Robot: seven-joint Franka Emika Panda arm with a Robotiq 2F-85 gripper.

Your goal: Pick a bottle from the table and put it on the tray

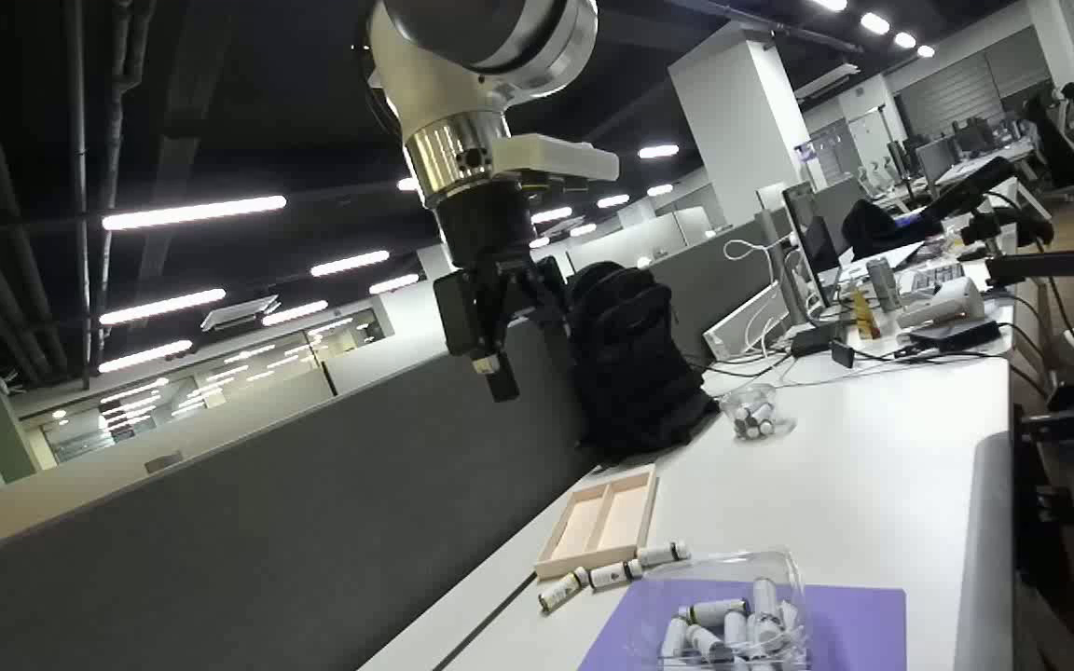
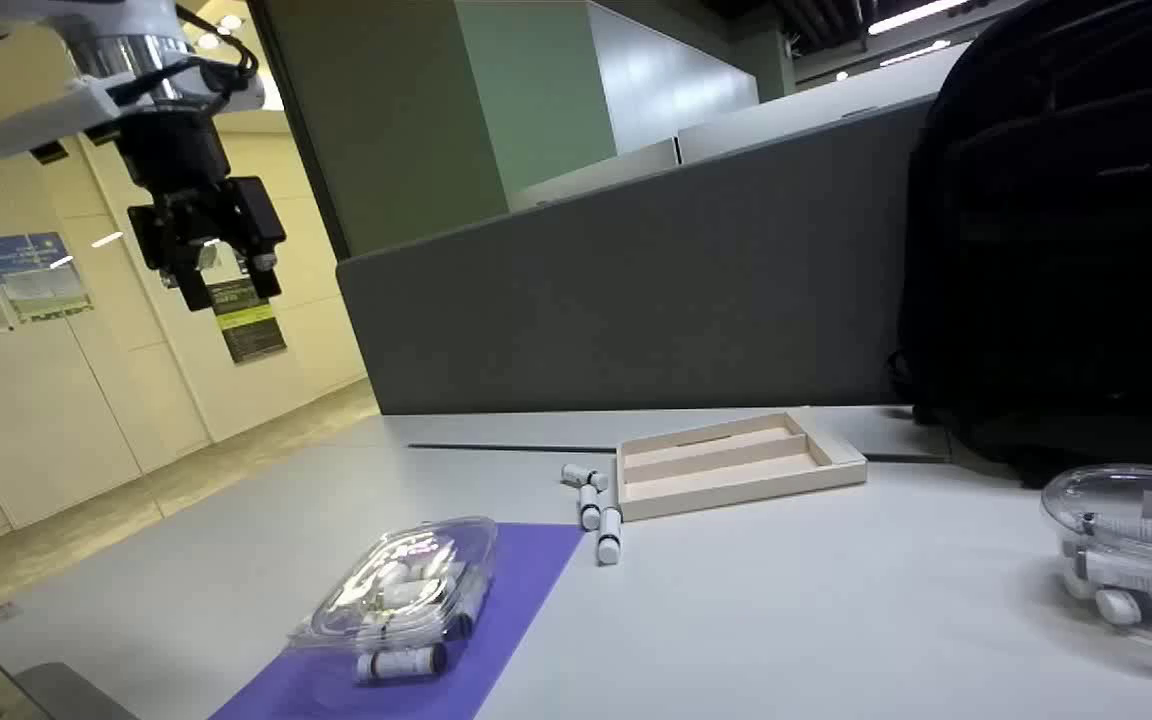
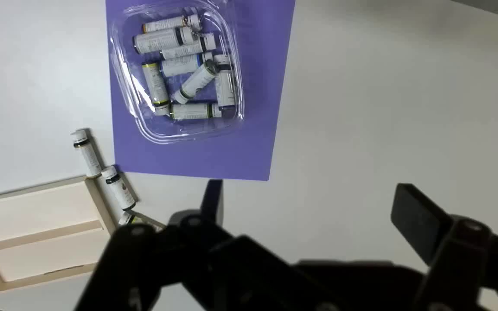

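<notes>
Three small white-labelled bottles lie on the white table, beside the end of the wooden tray. In the wrist view they are an upper bottle, a middle bottle and a lower bottle, partly hidden by my gripper. They also show in an exterior view as bottles. The light wooden tray has a lengthwise divider and holds nothing. It is at lower left in the wrist view. My gripper is open and empty. It hangs high above the table in both exterior views.
A clear plastic container with several bottles sits on a purple sheet. A round clear container of bottles stands farther along the table. A black backpack leans on the grey partition behind the tray. Cables and a monitor lie beyond.
</notes>
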